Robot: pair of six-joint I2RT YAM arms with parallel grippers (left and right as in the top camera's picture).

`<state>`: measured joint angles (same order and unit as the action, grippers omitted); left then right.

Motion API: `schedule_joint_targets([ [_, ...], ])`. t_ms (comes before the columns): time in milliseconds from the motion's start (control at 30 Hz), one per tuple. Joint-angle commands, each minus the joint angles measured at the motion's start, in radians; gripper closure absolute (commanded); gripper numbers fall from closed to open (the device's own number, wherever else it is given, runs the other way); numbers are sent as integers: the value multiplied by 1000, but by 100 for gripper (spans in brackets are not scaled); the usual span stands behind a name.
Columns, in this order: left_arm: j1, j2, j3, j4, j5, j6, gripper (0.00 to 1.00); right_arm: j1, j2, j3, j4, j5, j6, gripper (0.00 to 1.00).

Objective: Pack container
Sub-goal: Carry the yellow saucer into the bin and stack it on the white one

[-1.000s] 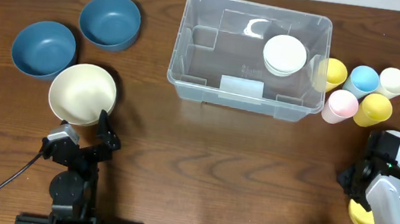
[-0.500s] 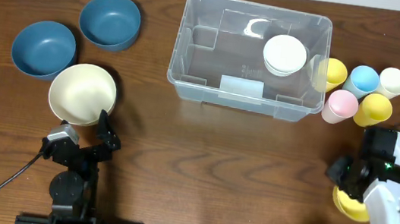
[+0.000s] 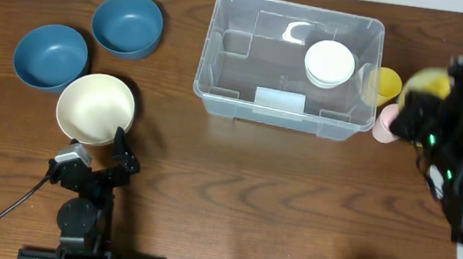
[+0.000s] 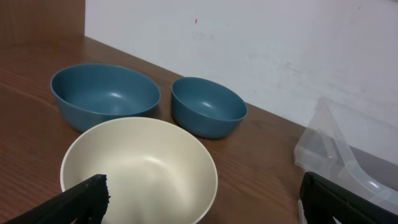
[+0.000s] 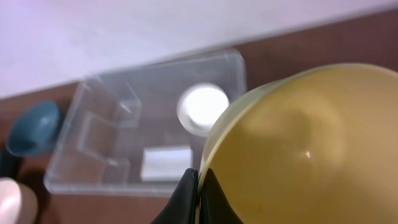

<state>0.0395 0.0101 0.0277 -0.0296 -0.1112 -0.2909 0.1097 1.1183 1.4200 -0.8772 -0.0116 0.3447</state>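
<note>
The right fingers [image 5: 185,198] are pinching the rim of a round yellow plastic bowl [image 5: 292,143] aloft, just right of the large clear rectangular plastic container [image 3: 239,70] sitting on the table [image 3: 294,199]; the left fingers [image 4: 84,198] are hanging spread. Packing is seemingly just beginning: one small white bowl [image 3: 329,64] inside, two blue bowls [image 3: 50,56] [image 3: 127,24], one cream bowl [image 3: 96,108] and two visible cups [image 3: 388,81] waiting.

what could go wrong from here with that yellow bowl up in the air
The right gripper pinches the yellow bowl only by its rim, so it could slip. It hangs by the cups beside the container, so a drop could topple them. The white bowl sits in the container and could be struck.
</note>
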Motion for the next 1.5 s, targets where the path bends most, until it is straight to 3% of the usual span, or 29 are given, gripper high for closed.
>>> schedule_joint_targets([
  [0,5,-6,-23,-33,-12,9,2,74,132,54,91,81,-37,99],
  [200,5,-6,-23,-33,-11,9,2,183,361,106,288,190,-97,99],
  [500,5,-6,-23,-33,-12,9,2,218,682,111,425,203,-107,99],
  [1000,5,-6,-23,-33,-12,9,2,219,913,111,523,213,-103,97],
  [1033,5,-6,-23,-33,-12,9,2,220,919,111,522,212,-103,85],
  [1100,5,-6,-23,-33,-12,9,2,223,932,111,518,208,-103,50],
  [1167,5,-6,-23,-33,-12,9,2,230,937,111,519,203,-104,28],
  [1467,5,-6,-23,-33,-11,9,2,306,854,201,417,161,-124,14],
])
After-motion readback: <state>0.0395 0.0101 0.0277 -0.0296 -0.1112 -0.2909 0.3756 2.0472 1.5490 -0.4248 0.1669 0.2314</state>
